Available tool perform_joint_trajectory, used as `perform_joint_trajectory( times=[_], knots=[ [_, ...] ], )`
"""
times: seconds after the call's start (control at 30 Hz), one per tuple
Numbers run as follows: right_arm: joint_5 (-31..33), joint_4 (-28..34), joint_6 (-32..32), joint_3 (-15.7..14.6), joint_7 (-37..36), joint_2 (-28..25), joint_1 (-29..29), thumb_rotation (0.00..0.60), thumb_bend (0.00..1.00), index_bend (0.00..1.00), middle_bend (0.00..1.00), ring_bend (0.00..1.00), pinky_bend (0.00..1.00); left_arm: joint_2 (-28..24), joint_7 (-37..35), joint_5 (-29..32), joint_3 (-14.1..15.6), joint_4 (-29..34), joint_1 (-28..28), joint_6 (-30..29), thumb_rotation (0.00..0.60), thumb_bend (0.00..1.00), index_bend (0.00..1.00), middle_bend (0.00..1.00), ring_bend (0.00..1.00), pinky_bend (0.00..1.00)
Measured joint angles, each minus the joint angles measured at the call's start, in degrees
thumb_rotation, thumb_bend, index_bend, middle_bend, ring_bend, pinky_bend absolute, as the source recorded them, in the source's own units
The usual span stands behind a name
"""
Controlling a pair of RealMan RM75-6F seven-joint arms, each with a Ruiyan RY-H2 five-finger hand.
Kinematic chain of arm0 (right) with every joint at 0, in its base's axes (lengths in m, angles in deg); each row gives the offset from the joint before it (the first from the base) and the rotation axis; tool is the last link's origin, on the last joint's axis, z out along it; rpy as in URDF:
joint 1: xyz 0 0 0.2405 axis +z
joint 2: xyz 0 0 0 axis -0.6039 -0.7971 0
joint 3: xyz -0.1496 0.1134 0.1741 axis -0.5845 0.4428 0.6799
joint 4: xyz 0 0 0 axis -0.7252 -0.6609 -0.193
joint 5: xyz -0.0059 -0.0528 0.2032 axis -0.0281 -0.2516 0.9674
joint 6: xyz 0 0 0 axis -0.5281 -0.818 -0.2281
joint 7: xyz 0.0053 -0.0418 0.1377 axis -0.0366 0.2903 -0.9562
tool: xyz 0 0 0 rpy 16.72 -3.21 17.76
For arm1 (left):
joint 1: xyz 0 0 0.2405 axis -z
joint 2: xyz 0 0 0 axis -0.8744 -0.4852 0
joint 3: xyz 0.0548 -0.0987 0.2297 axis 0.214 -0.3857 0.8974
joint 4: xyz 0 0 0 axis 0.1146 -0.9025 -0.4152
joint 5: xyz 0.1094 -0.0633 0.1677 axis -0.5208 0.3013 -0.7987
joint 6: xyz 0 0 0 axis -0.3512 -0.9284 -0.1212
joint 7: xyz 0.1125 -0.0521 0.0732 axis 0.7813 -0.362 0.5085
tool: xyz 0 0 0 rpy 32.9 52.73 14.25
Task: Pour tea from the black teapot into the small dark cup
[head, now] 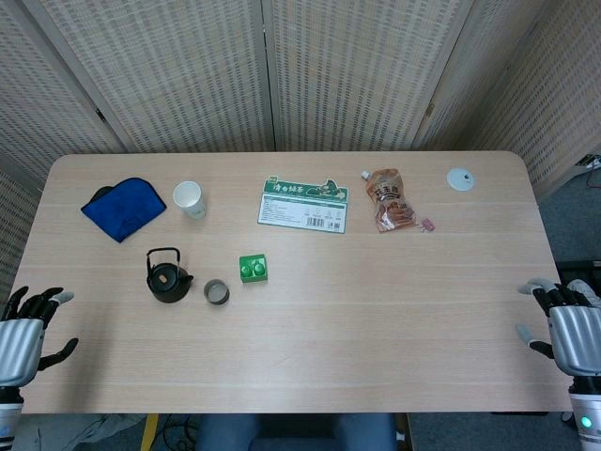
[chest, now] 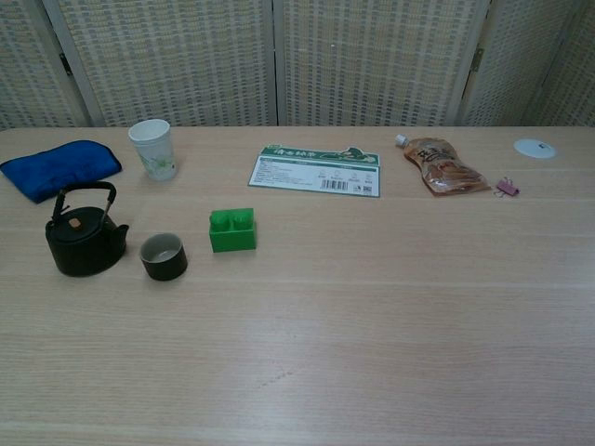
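Note:
The black teapot (head: 168,279) (chest: 85,242) stands upright on the left part of the table, its handle raised. Just to its right sits the small dark cup (head: 217,292) (chest: 164,256), upright, with a pale inside. My left hand (head: 26,331) hangs off the table's near left corner, fingers spread, holding nothing. My right hand (head: 569,329) is at the near right edge, fingers apart and empty. Both hands are far from the teapot and cup. The chest view shows neither hand.
A green block (head: 253,268) (chest: 232,229) lies right of the cup. Behind are a white paper cup (head: 190,199) (chest: 152,148), a blue cloth (head: 123,207), a green-and-white card (head: 303,204), a brown pouch (head: 389,199), a pink clip (head: 428,225) and a white disc (head: 460,178).

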Motion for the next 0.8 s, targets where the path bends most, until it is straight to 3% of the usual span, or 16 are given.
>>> perform_joint_trajectory(
  times=[0.8],
  knots=[
    [0.0,-0.3,0.8,0.0,-2.6,-1.2,0.0,0.600,0.15,0.34,0.32,0.29,0.38,0.5,0.3,-1.1,-1.0,0.8,2.1,1.2,0.600,0.23,0.25,0.19,0.23,0.06]
  ],
)
